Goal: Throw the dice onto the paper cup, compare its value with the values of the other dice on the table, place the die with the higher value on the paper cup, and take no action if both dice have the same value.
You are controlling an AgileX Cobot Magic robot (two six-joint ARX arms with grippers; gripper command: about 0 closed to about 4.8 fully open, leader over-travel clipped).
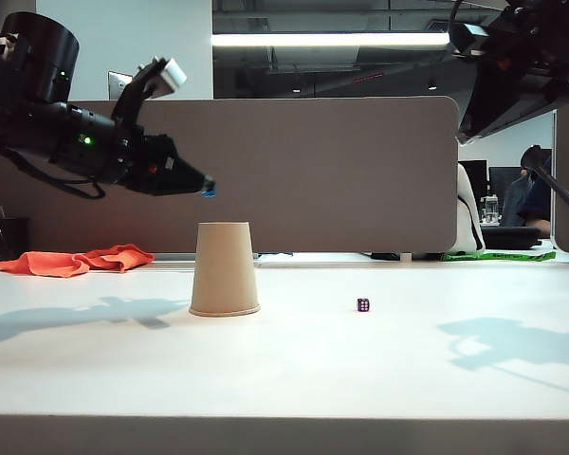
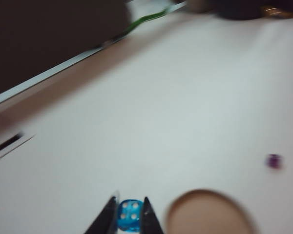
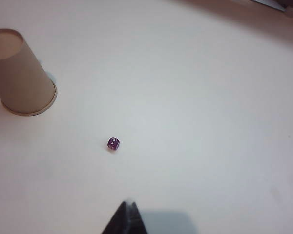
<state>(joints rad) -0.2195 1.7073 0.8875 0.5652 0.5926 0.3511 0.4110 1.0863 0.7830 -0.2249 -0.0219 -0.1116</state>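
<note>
Two dice matter here. The blue die (image 2: 129, 215) is pinched between the fingers (image 2: 106, 219) of the left gripper (image 1: 207, 186), which hangs in the upper left of the exterior view, above the paper cup (image 1: 225, 269) and just left of its flat upturned base; held there, I judge, so a release would drop it onto that base. The cup stands rim-down at centre-left on the white counter (image 1: 284, 379), giving a small raised platform. The purple die (image 1: 363, 304) lies apart on the counter, right of the cup, pips exposed for comparison. The right gripper (image 3: 126, 217) waits high at the upper right, its fingers apparently together and empty, clear of the throw.
</note>
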